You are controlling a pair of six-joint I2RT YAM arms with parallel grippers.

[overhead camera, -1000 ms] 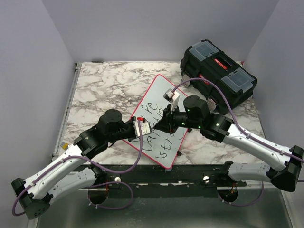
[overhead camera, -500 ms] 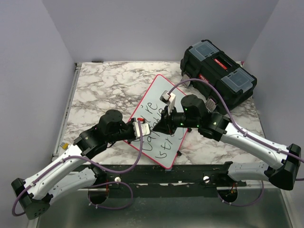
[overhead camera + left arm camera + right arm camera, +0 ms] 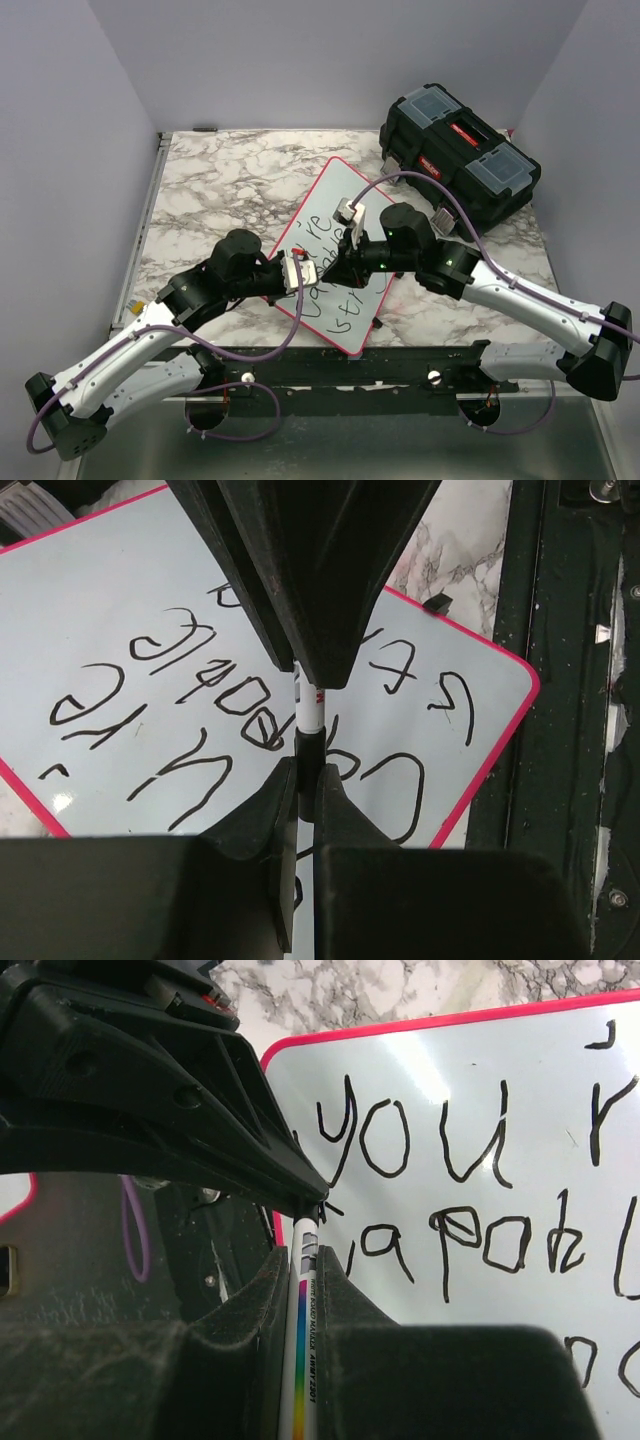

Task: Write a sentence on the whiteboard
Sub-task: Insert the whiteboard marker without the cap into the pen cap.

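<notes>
The whiteboard [image 3: 338, 192] lies tilted on the marble table, its pink rim showing in the left wrist view [image 3: 90, 590] and the right wrist view [image 3: 540, 1070]. The sentence [image 3: 340, 300] is in black marker; "you're" and "capable" read clearly [image 3: 450, 1200], and it shows upside down in the left wrist view [image 3: 190, 680]. Both grippers meet over the board's near-left part. My right gripper [image 3: 303, 1260] is shut on a white marker [image 3: 304, 1320] with a rainbow stripe. My left gripper [image 3: 308, 770] is shut on the marker's black cap end [image 3: 309, 745].
A black toolbox [image 3: 460, 150] stands at the back right, just off the board's far corner. The black frame [image 3: 570, 730] runs along the table's near edge. Purple cables loop from both wrists.
My right wrist has shifted a little to the left and nearer. The left arm has barely moved.
</notes>
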